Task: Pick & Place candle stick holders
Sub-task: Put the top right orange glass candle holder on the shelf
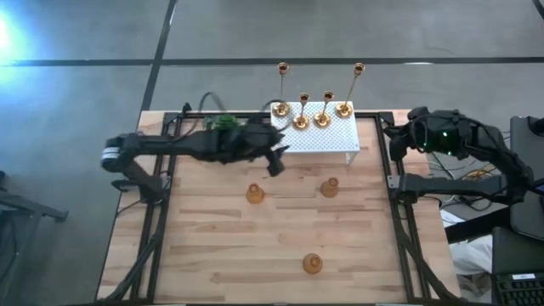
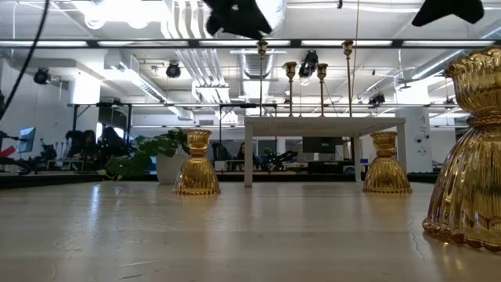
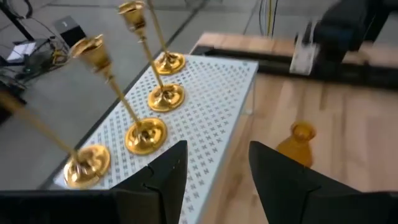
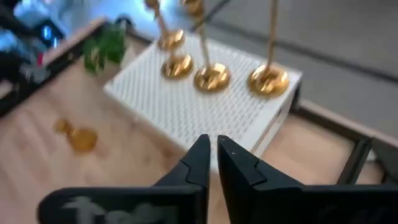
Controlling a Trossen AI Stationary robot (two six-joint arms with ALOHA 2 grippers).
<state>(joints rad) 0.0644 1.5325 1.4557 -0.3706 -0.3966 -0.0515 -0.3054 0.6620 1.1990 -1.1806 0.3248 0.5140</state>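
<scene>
Four thin-stemmed gold candle stick holders [image 1: 322, 117] stand by their round bases on the far part of the white perforated box [image 1: 319, 140]. Three squat gold holders stand on the table: one left of middle [image 1: 255, 194], one right of middle [image 1: 330, 187], one near the front edge [image 1: 312, 263]. My left gripper [image 1: 276, 164] hangs open and empty above the table at the box's left end; its wrist view [image 3: 214, 165] shows the box and the stemmed holders ahead. My right gripper [image 1: 394, 141] is shut and empty [image 4: 213, 149], right of the box.
A green leafy plant [image 1: 224, 124] stands at the back, left of the box. Black frame rails [image 1: 399, 183] run along the table's left and right sides. Bare wooden table top [image 1: 212, 246] lies between the squat holders and the front edge.
</scene>
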